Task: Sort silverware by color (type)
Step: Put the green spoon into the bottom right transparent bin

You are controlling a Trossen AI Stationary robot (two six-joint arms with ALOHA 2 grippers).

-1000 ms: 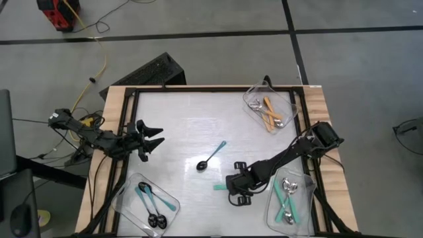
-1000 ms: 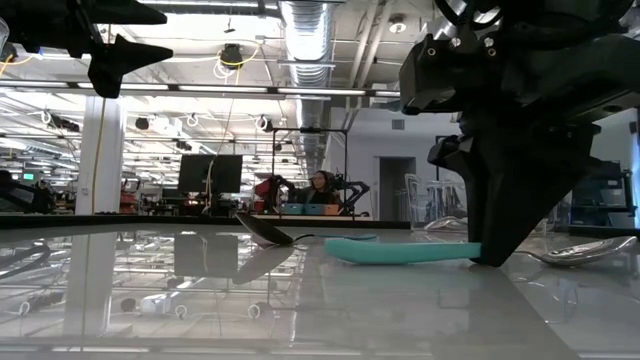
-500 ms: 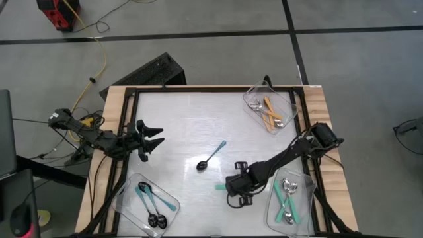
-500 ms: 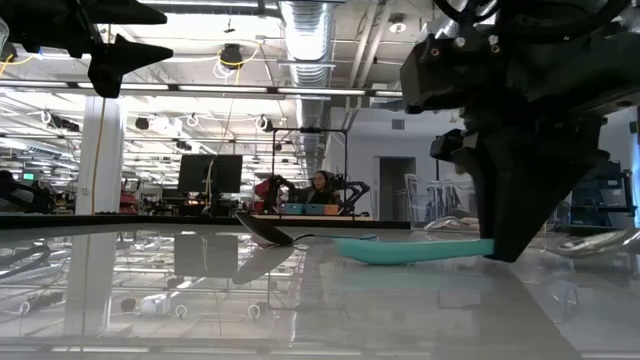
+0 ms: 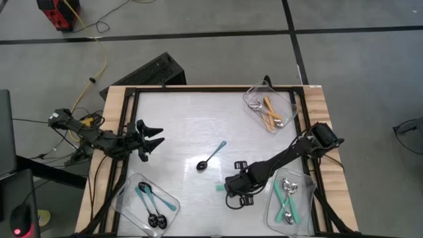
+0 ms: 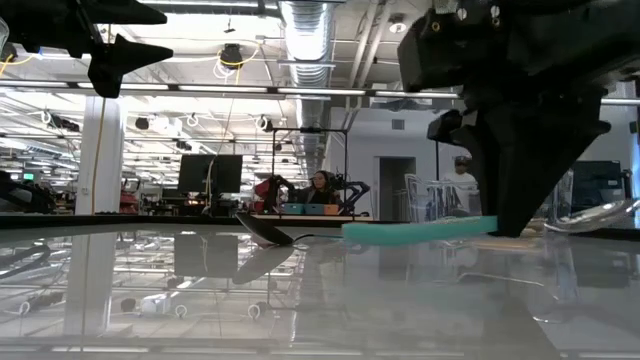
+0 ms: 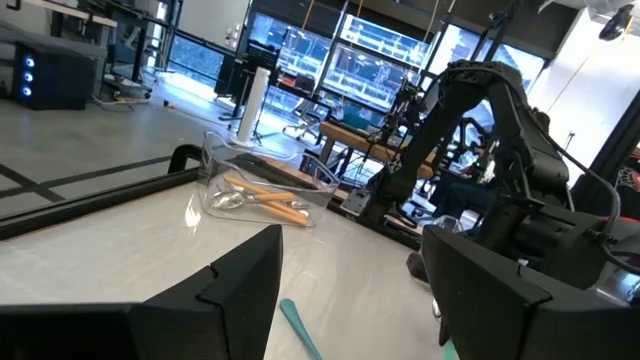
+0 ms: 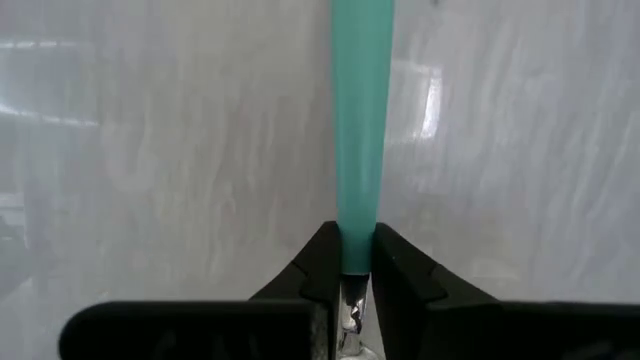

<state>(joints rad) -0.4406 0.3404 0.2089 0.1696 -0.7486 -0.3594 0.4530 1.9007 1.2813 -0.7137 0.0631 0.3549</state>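
Note:
A teal-handled spoon (image 6: 420, 230) with a silver bowl hangs level just above the table, near its front, with my right gripper (image 8: 355, 262) shut on it. In the high view only the handle's free end (image 5: 220, 188) shows beside that gripper (image 5: 231, 192). A blue-handled spoon (image 5: 211, 156) with a black bowl lies flat at mid-table. My left gripper (image 5: 158, 137) hovers open over the table's left side, holding nothing. My right gripper pinches the teal handle at its narrow end (image 8: 355, 245), next to the silver neck, between its two fingers (image 8: 322, 265). The fingers come steeply from above and lie across the spoon. The spoon hangs level, clear of the table, its handle pointing toward the table's left.
Three clear trays stand on the table: one with orange-handled spoons (image 5: 269, 109) at the far right, one with teal spoons (image 5: 289, 198) at the near right beside my right arm, one with blue-handled spoons (image 5: 149, 201) at the near left. A black frame (image 5: 198, 90) runs along the table's edges.
My right gripper has risen with the teal spoon. The spoon lay on the table a second ago; now it hangs level, clear of the surface.

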